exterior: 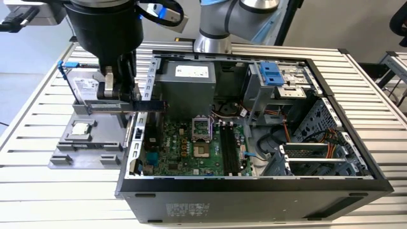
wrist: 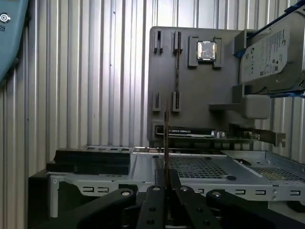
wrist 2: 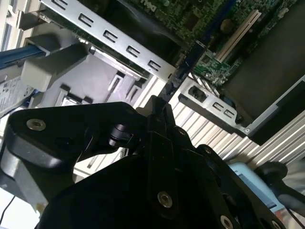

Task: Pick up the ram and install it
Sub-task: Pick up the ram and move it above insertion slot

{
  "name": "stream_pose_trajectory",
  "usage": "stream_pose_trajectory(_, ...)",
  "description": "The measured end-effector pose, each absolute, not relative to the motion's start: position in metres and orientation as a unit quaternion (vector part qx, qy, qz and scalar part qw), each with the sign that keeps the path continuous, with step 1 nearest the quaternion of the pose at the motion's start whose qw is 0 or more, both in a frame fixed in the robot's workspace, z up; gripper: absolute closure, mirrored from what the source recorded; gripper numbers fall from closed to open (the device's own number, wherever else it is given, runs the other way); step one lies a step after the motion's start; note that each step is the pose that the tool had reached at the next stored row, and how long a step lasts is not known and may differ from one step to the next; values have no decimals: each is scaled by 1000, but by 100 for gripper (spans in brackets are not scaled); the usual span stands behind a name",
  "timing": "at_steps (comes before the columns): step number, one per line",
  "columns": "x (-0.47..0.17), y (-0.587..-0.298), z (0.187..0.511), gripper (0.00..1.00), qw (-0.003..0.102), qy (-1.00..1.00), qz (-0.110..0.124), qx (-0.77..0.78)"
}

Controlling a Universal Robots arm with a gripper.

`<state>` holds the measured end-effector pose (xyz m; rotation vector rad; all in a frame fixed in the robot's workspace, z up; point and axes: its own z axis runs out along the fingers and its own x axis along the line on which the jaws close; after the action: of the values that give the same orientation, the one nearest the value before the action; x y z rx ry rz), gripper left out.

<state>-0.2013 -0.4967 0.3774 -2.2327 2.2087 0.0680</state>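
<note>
**Ram up in the tool, over the case wall**

The tool (exterior: 121, 102) was clamped on the ram (exterior: 152, 105). In the exterior view the stick hung level and on edge. Its dark blue length stuck out of the grip on both sides.

On writing: a white label (exterior: 192, 71) sat on the power supply (exterior: 184, 86), its print not legible. The hard drive (exterior: 86, 88) wore a white printed label too, seen again in the first wrist view (wrist: 269, 52).

The ram hung above the case (exterior: 254, 188) wall on the exterior view's left. One end reached over the grey fixture (exterior: 89, 138), where the chip (exterior: 81, 129) lay. The other end pointed toward the power supply. The black slots (exterior: 228, 148) on the motherboard (exterior: 184, 152) were well apart from it, toward the exterior view's right.

In the first wrist view the ram (wrist: 165, 129) showed edge-on as a thin line rising from the pinched tool (wrist: 165, 183). In the second wrist view the ram (wrist 2: 183, 67) ran out from the tool (wrist 2: 159, 107) across the case edge. All of it sat on a slatted counter (exterior: 38, 191).
</note>
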Motion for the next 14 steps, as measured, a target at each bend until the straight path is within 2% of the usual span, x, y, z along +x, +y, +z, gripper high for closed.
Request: stream_pose_trajectory(14, -152, -498, 377, 100, -1, 701, 23, -713)
